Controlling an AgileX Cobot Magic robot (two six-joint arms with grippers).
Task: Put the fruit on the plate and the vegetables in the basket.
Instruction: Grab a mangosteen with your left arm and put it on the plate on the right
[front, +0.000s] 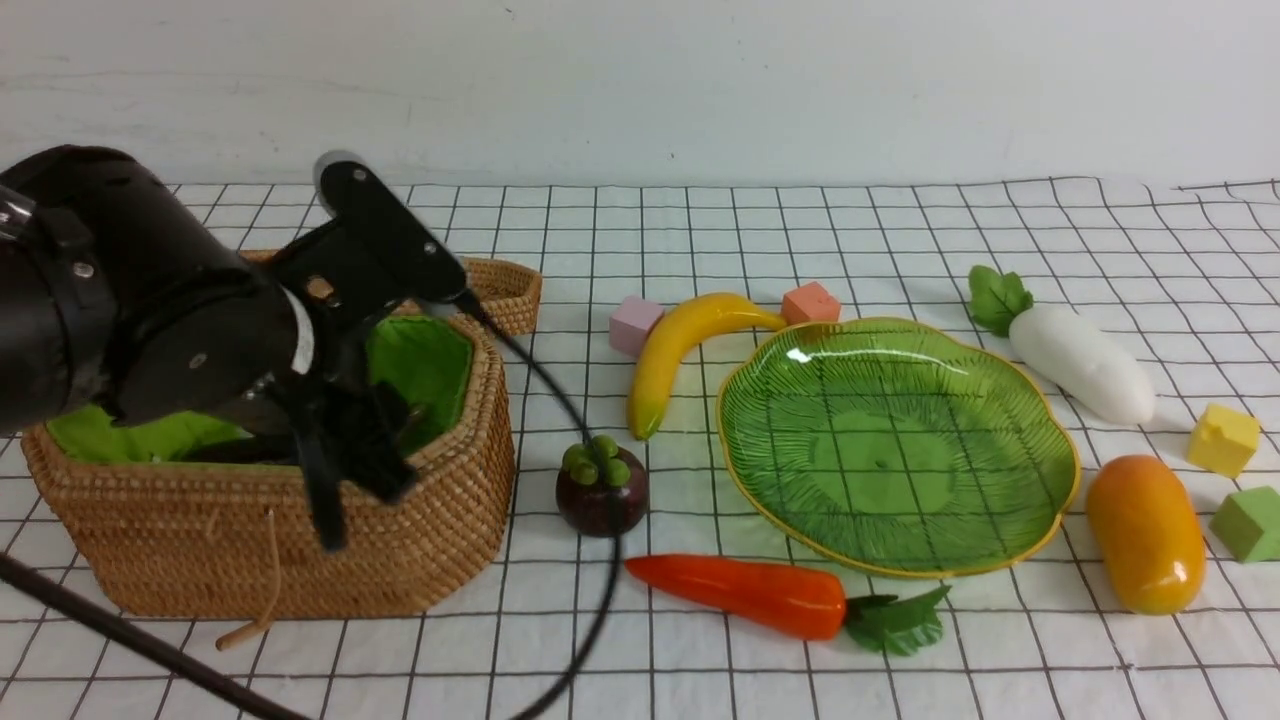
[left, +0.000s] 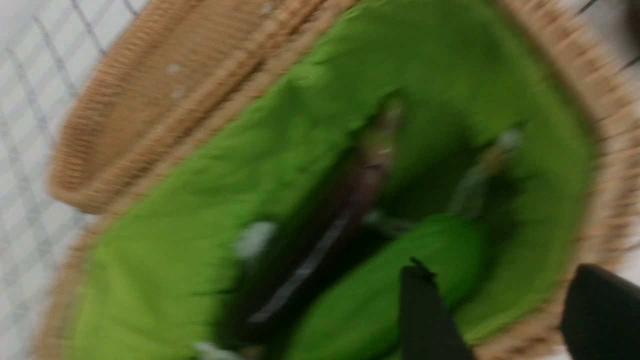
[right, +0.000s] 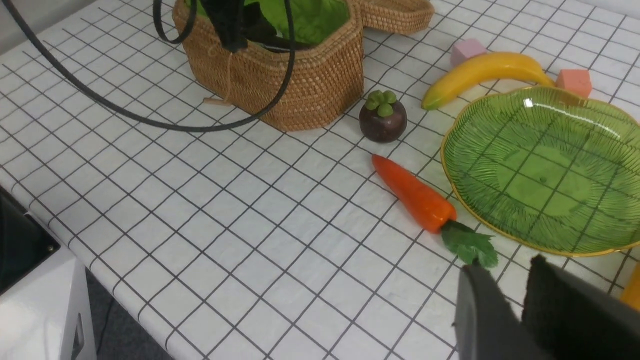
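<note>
My left gripper (front: 365, 450) hangs open and empty over the woven basket (front: 270, 540) with its green lining. In the blurred left wrist view my left gripper (left: 505, 285) is over the lining (left: 200, 200), where a dark eggplant (left: 320, 240) and a light-green shape that looks like the gourd (left: 395, 280) lie. The green plate (front: 900, 445) holds nothing. Banana (front: 680, 355), mangosteen (front: 600, 490), carrot (front: 740, 595), radish (front: 1080, 360) and mango (front: 1145, 530) lie on the cloth around it. My right gripper (right: 502, 265) is partly open and empty, just short of the carrot's (right: 412, 195) leaves.
The flat woven lid (front: 505, 285) lies behind the basket. Small cubes sit about: pink (front: 635, 325), salmon (front: 810, 302), yellow (front: 1225, 438), green (front: 1248, 522). A black cable (front: 590, 560) loops down past the mangosteen. The table's front edge (right: 100, 270) shows in the right wrist view.
</note>
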